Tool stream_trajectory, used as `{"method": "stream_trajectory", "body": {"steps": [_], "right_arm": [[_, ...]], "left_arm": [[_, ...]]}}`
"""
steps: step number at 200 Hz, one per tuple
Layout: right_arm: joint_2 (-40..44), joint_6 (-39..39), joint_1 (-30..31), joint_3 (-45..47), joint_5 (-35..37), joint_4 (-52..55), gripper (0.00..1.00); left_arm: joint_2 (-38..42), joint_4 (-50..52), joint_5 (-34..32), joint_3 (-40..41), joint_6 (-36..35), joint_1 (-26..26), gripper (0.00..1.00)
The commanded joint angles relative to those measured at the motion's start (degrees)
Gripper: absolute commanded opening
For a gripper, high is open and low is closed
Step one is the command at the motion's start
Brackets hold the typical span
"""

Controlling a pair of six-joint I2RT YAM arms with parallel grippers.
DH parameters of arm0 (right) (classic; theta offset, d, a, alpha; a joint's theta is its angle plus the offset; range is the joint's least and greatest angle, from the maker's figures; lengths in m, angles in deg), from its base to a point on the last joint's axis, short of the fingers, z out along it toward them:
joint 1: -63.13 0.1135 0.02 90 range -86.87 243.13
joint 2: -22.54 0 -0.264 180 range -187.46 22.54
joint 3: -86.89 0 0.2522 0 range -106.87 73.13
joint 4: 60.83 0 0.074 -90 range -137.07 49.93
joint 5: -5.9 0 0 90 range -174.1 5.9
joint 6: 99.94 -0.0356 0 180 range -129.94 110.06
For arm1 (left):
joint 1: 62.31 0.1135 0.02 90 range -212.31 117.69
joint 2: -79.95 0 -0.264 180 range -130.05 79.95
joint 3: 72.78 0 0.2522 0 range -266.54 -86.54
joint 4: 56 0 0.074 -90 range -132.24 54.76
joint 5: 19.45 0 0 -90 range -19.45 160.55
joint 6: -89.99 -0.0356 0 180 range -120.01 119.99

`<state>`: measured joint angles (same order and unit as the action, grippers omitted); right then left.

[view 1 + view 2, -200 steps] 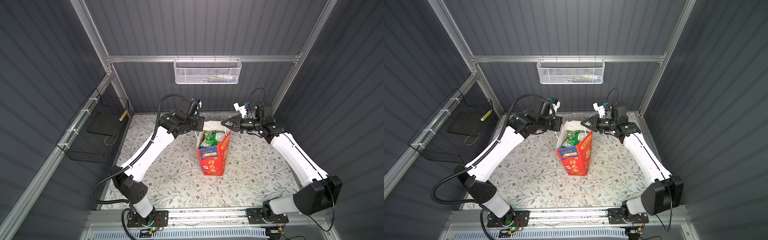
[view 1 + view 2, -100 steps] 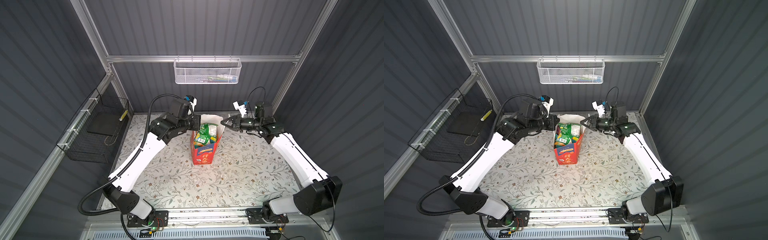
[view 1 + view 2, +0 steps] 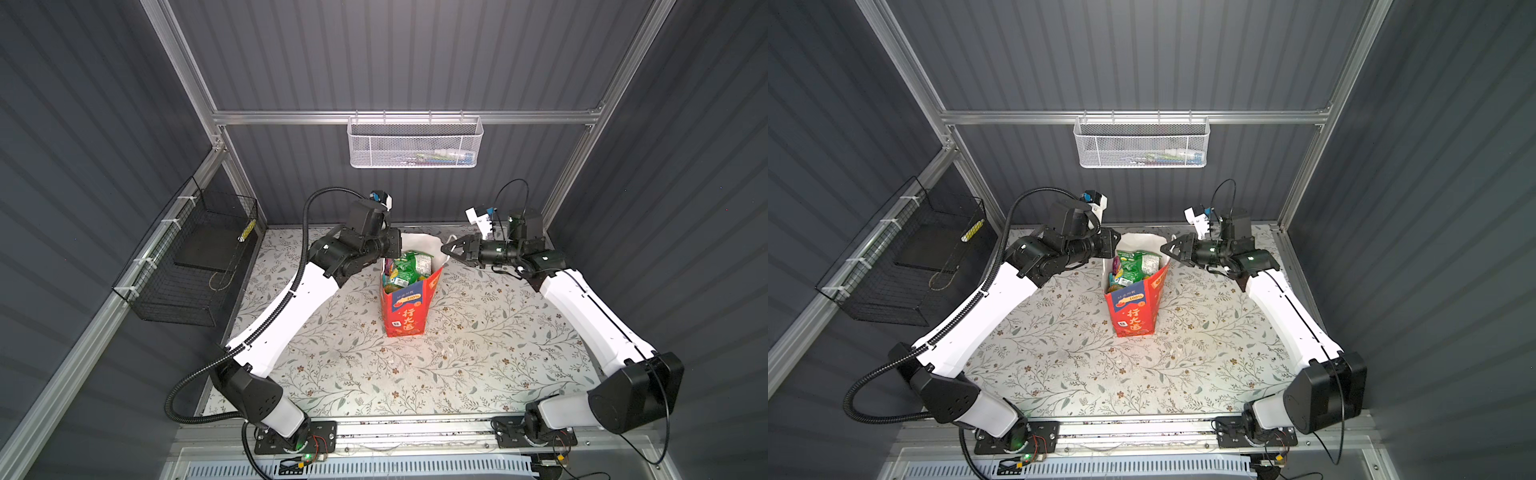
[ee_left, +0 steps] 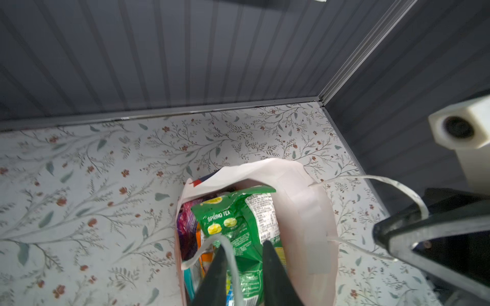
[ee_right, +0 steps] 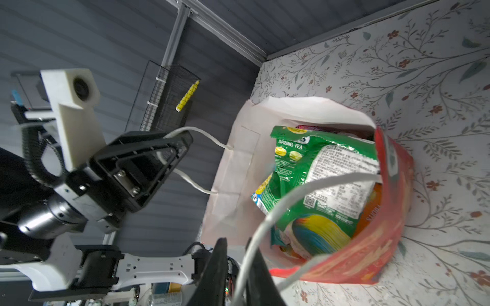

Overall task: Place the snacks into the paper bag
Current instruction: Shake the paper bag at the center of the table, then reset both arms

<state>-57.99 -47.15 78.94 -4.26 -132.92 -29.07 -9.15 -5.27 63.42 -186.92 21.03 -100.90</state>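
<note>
Top views: one tall red paper bag holding glossy candy packets; left gripper, right gripper, jaws narrowly parted around one white cord each.

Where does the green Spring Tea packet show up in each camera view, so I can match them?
In a top view: the green Spring Tea packet sits near centre, topping the open paper bag.
In a top view: the packet again, same place in the bag.
Left wrist: the packet, just beyond the left jaws.
Right wrist: the packet, behind the white cord handle.
Shared landmark: the bag's white inner wall.
</note>
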Motion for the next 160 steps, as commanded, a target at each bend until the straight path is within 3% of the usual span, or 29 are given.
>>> {"method": "stream_trajectory", "body": {"steps": [1,38,65,92,129,160], "right_arm": [[1.34,0.89,0.07,-1.56,-0.22,0.2,0.3],[3.12,-1.32,0.01,0.62,3.82,-0.09,0.59],[4.93,-1.31,0.01,1.03,9.57,2.59,0.77],[6.22,-1.27,0.05,1.01,10.48,3.07,0.98],[9.83,0.12,0.07,0.54,13.13,4.76,0.99],[17.01,3.62,0.01,2.67,22.74,9.09,0.99]], "left_arm": [[2.89,-2.38,-2.13,1.4,-0.54,-0.32,0.44],[4.43,-1.24,-4.29,2.14,-1.12,-0.35,0.8],[5.72,0.19,-6.65,2.83,-2.4,-0.35,0.99],[6.69,1.41,-6.73,3.0,-3.58,-0.3,1.0],[12.04,0.21,-7.2,4.84,-3.96,-0.35,1.0],[20.28,-2.81,-11.34,11.07,-2.93,-0.35,1.0]]}}
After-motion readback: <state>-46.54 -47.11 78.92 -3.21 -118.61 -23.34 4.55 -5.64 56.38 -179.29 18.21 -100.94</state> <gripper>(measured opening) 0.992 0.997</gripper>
